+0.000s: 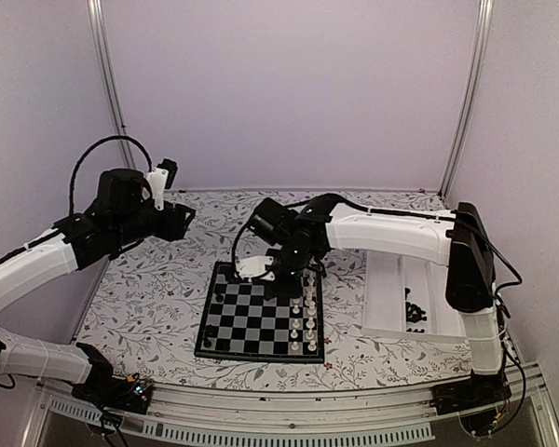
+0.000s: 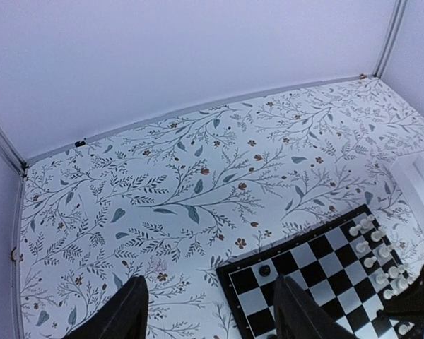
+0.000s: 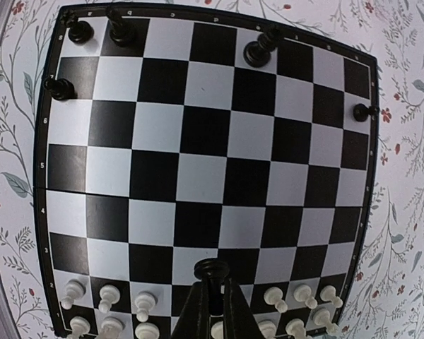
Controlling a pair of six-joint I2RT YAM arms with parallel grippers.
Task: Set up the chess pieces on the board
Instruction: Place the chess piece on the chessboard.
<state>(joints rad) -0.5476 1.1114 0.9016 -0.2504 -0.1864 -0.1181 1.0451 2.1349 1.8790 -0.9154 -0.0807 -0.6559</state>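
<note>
The board (image 1: 252, 321) lies at the table's middle, black and pale grey checks. It also shows in the right wrist view (image 3: 198, 141) and the left wrist view (image 2: 318, 282). My right gripper (image 3: 213, 288) hovers over it near the white pieces (image 3: 145, 304), shut on a black chess piece (image 3: 213, 270). In the top view the right gripper (image 1: 281, 277) is over the board's far edge. Several black pieces (image 3: 78, 31) stand along the left side of the board. My left gripper (image 2: 213, 300) is open and empty, raised at the left (image 1: 175, 223) above the tablecloth.
A white rectangular tray (image 1: 384, 298) right of the board holds several loose black pieces (image 1: 415, 312). White pieces (image 1: 309, 321) fill the board's right columns. The floral cloth (image 2: 184, 176) reaches the enclosure's walls.
</note>
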